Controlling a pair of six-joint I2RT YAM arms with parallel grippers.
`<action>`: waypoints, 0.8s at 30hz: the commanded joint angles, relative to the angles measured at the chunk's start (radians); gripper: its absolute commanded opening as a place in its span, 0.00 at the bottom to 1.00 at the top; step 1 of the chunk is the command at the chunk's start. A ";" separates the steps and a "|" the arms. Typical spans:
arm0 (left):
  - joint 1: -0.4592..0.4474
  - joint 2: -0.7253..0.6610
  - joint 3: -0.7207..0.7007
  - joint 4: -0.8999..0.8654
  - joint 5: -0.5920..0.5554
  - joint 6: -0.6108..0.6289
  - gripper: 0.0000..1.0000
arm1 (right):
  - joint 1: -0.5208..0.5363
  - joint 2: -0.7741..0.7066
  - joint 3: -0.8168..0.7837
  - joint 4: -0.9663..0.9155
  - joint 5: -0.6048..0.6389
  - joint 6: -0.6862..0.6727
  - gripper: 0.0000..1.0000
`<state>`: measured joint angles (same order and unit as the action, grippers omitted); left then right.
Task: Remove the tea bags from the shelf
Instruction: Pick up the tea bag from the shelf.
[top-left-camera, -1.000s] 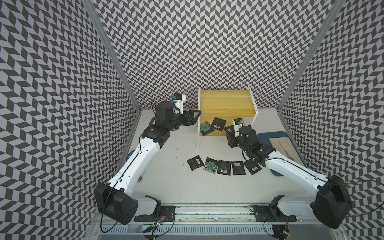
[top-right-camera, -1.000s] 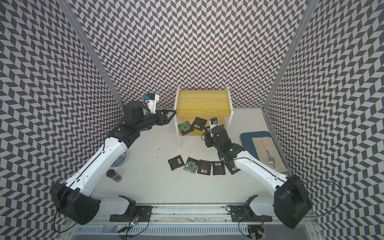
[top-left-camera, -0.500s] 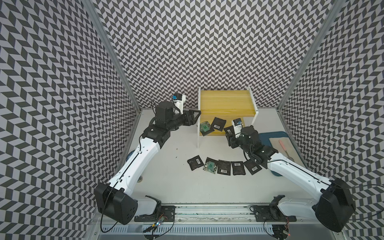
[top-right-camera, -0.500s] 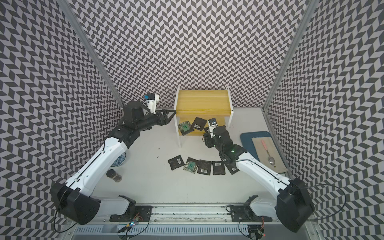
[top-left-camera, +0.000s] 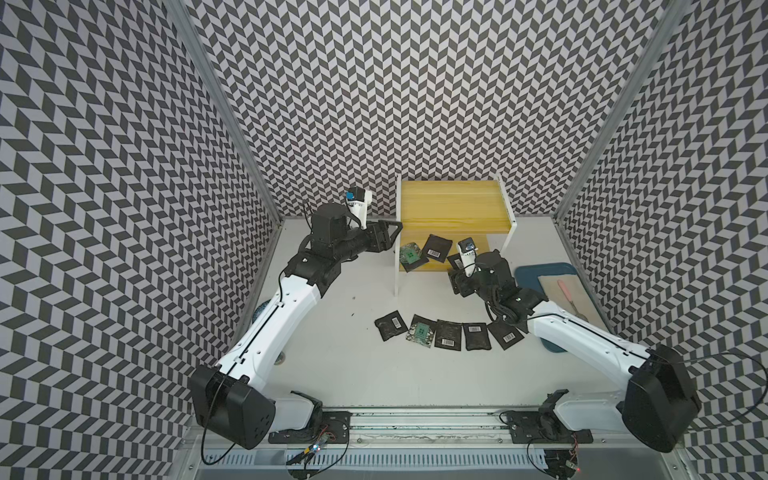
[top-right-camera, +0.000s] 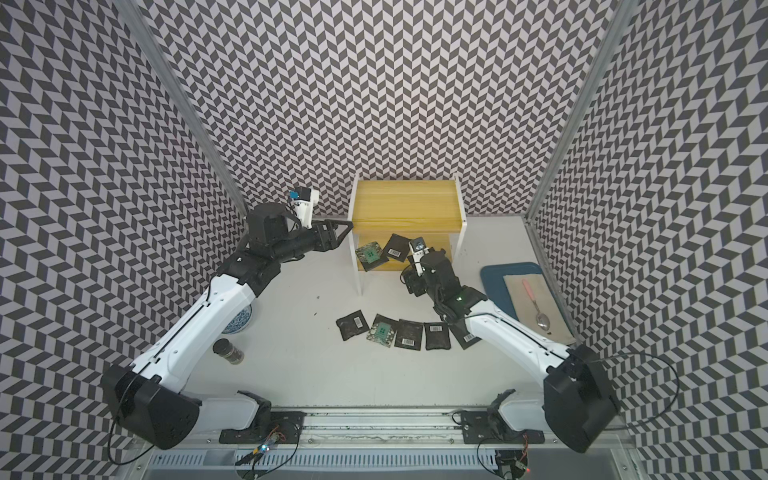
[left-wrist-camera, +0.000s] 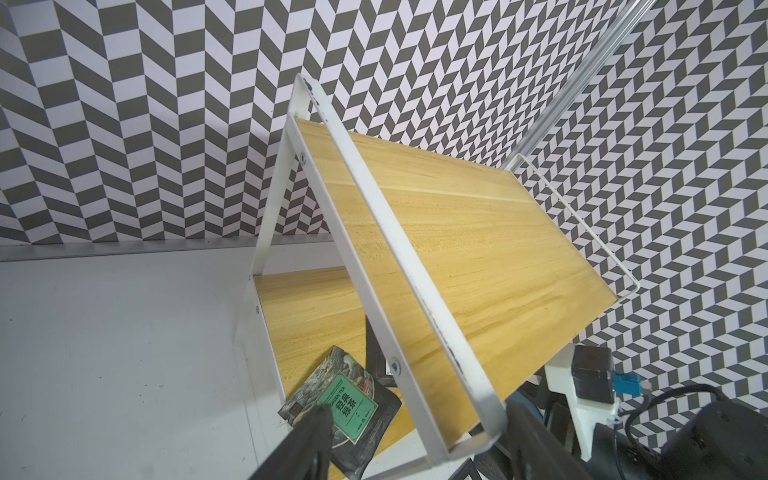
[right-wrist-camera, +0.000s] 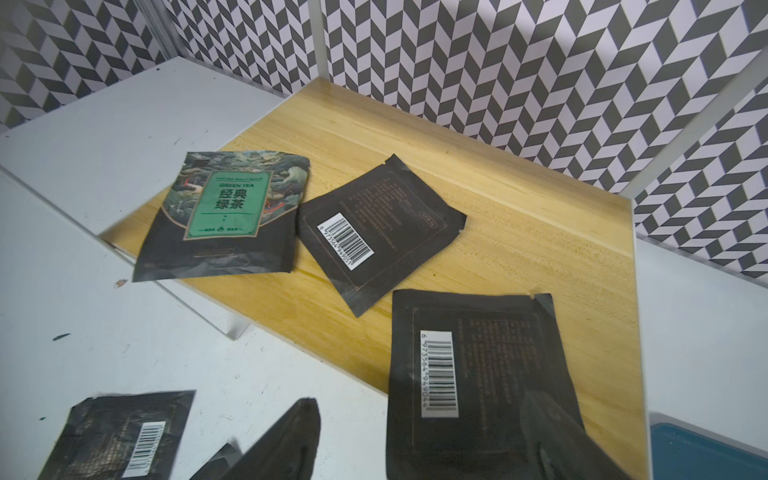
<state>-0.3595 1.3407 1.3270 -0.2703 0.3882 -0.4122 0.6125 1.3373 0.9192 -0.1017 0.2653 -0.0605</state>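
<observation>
Jaws of the right gripper (right-wrist-camera: 422, 399) stand wide apart and hold nothing. One finger (right-wrist-camera: 557, 436) is low over the near corner of a barcode-labelled tea bag (right-wrist-camera: 478, 365), which overhangs the front edge of the lower board (right-wrist-camera: 540, 257) of the shelf (top-left-camera: 453, 208). Two more tea bags lie on that board: a second barcode sachet (right-wrist-camera: 380, 237) in the middle and, just beside it, a green-faced sachet (right-wrist-camera: 226, 212) jutting past the board's end on the robot's left.

At that end of the shelf, the left gripper (left-wrist-camera: 417, 407) has its jaws apart too, straddling the front corner of the white side frame (left-wrist-camera: 374, 241) at the level of the upper board. One finger (left-wrist-camera: 528, 432) sits against the frame; whether it presses on it cannot be told.

In both top views a row of five tea bags (top-left-camera: 448, 336) (top-right-camera: 409, 334) lies on the white table (top-left-camera: 332, 374) in front of the shelf. Four are barcode-up and one is green-faced, and the rightmost is partly hidden by the right arm. A dark blue tray (top-right-camera: 494, 278) carrying a beige cloth (top-right-camera: 555, 299) and a pink-handled spoon (top-right-camera: 534, 303) sits beside the right arm. A patterned bowl (top-right-camera: 241, 326) and a small dark jar (top-right-camera: 227, 352) stand by the left arm.
</observation>
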 joint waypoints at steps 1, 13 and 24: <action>0.005 -0.009 -0.009 0.008 -0.002 0.013 0.68 | 0.004 0.031 0.028 0.013 0.045 -0.027 0.80; 0.005 -0.011 -0.012 0.004 -0.007 0.014 0.68 | 0.011 0.102 0.026 0.019 0.074 -0.019 0.76; 0.005 -0.014 -0.014 0.005 -0.005 0.013 0.66 | 0.015 0.069 -0.005 0.009 0.102 -0.004 0.38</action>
<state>-0.3595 1.3407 1.3258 -0.2707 0.3885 -0.4122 0.6312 1.4235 0.9371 -0.0921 0.3443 -0.0807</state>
